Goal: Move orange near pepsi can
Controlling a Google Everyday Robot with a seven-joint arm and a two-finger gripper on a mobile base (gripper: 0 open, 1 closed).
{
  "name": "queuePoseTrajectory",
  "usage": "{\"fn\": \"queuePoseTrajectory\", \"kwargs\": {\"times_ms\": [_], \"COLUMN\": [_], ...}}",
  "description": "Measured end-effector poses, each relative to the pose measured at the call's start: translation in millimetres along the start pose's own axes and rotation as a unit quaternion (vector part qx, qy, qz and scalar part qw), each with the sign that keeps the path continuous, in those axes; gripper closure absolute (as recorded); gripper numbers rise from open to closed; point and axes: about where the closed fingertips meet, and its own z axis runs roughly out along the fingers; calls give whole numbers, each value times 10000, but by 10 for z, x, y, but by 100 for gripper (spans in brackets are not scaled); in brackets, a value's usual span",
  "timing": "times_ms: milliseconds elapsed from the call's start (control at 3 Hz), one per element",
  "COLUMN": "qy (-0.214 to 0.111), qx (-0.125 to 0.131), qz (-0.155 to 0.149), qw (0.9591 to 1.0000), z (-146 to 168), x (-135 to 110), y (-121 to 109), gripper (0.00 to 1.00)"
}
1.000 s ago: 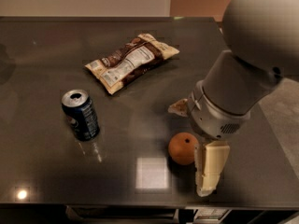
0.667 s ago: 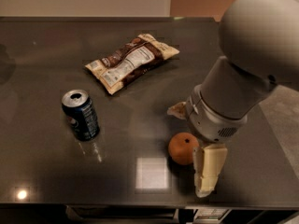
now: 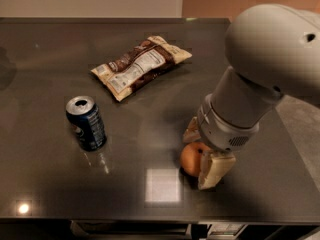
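Observation:
The orange rests on the dark table near its front edge, right of centre. My gripper comes down over it with one cream finger by its near right side and the other by its far side, still closing on the fruit. The pepsi can, dark blue with a silver top, stands upright well to the left of the orange, about a can's height and a half away.
A brown-and-white snack bag lies flat behind the can, toward the table's middle back. The table's right edge runs close behind my arm. A bright light reflection lies between can and orange.
The two fingers have drawn in toward the orange from both sides. The arm's upper part has shifted slightly. The orange and the can have stayed put.

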Motion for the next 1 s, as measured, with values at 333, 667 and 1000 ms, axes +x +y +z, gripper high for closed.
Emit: {"fn": "queuePoseTrajectory", "kwargs": {"times_ms": [333,667,1000], "qy": [-24,-148,-321], "qx": [-50,-83,-136], "qz": [67,-30,-205], "qw": [10000,9999,9992], "z": [-31,-154,-221], "x": [-14,-238,-553], "y": [-84,-195,-286], "gripper": [57,81,100]}}
